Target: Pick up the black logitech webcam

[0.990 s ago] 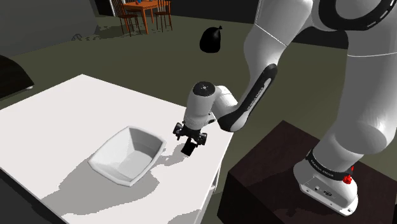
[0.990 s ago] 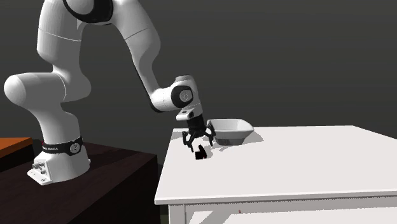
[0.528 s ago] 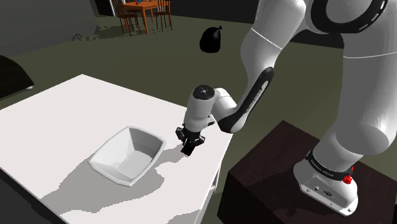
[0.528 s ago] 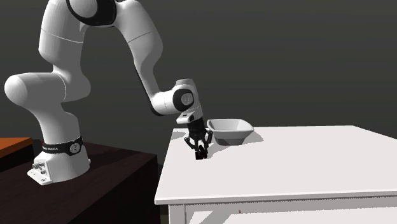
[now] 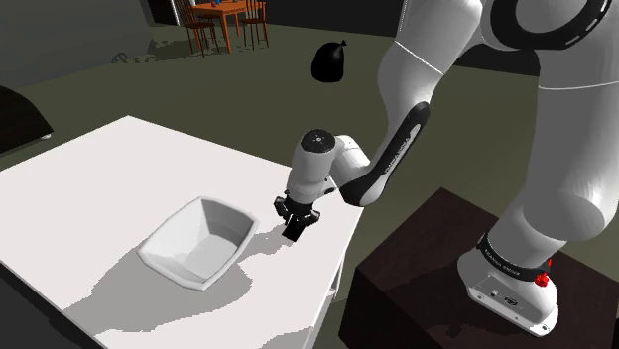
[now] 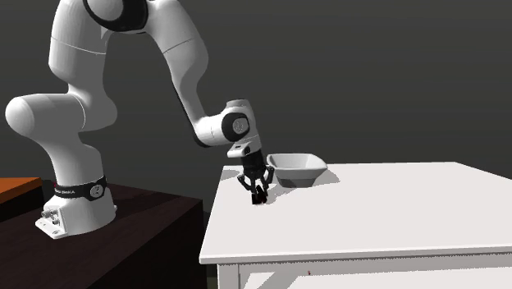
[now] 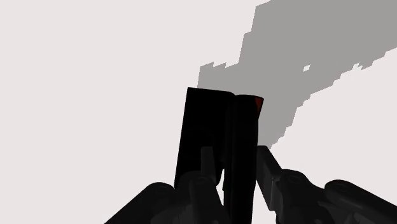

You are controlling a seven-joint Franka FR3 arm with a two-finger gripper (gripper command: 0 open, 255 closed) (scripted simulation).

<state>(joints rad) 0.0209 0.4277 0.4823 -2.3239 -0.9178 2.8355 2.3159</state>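
The two black fingers are closed on the black webcam. One finger presses on each side of it, so the gripper has it in a tight hold. In the wrist view the webcam sticks out past the fingertips as a tall black block. It has a tiny red spot at one top corner. Behind it is the white table top with a grey shadow on it.

In the shoulder view the gripper points down, and the webcam is at its tip, right at the table top. I cannot tell if the webcam touches the table or hangs just above it. The webcam is near the table corner on the shoulder view's right, close to the edge that faces the stand.

A white bowl sits on the table just beside the gripper, a little farther in from that edge. It is not touching the webcam. In the second exterior view the gripper and webcam are near the table's left edge, in front of the bowl.

The white arm bends down from above to the gripper. Its foot is on the dark stand next to the table. Far back on the floor are a black bag and a brown wooden table with chairs.
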